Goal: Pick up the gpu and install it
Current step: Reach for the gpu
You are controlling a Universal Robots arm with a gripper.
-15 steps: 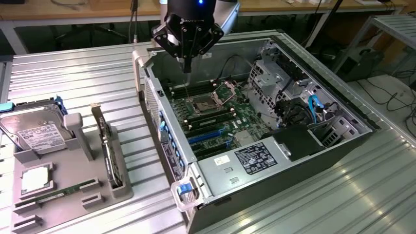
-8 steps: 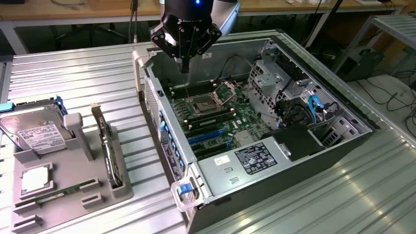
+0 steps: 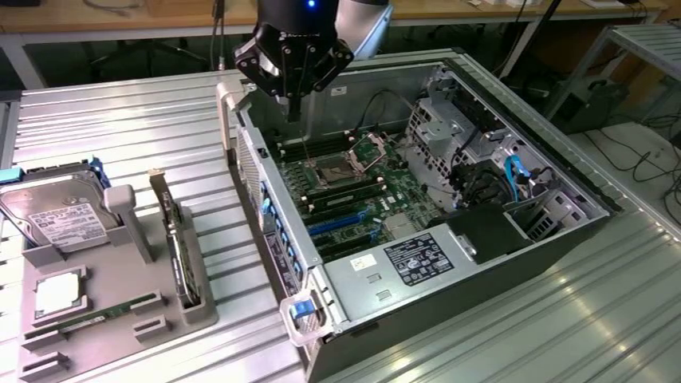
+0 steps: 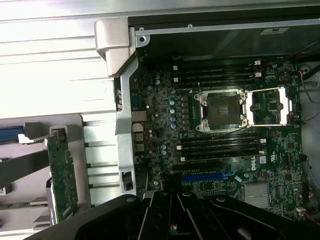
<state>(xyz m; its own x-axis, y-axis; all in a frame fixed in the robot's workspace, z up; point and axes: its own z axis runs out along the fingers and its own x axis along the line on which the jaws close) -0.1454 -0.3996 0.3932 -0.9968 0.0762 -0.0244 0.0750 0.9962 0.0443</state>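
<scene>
Ribbed, silvery sheet metal forms the bench [image 3: 127, 120], its ridges catching bright glare. Behind it stand wooden-topped tables with dark cables trailing on the floor.

An open computer case [image 3: 575, 239] lies on its side on the bench, with grey steel walls. Inside it is a green motherboard [image 3: 352, 183] with an empty square processor socket [image 4: 222, 110] and a blue expansion slot [image 4: 205, 177]. A silver power supply box [image 3: 372, 279] with a black label sits at the near end.

The tool [image 3: 293, 112] hangs over the far end of the case, above the motherboard. Its dark fingers point down and are pressed together into one narrow tip. They hold nothing and touch nothing.

The gpu [image 3: 175, 247] is well apart from the tool, on the exterior view's left. It stands upright on its long edge in a slot of a matte grey moulded holder [image 3: 117, 319] beside the case. It is a thin flat card, and its green circuit side [image 4: 62, 175] shows in the wrist view. A narrow pale metal bracket is at its far end.

The same holder carries a silver hard drive [image 3: 59, 215] with a white label, propped at a tilt, and a slim green memory stick [image 3: 96, 313] lying flat.
</scene>
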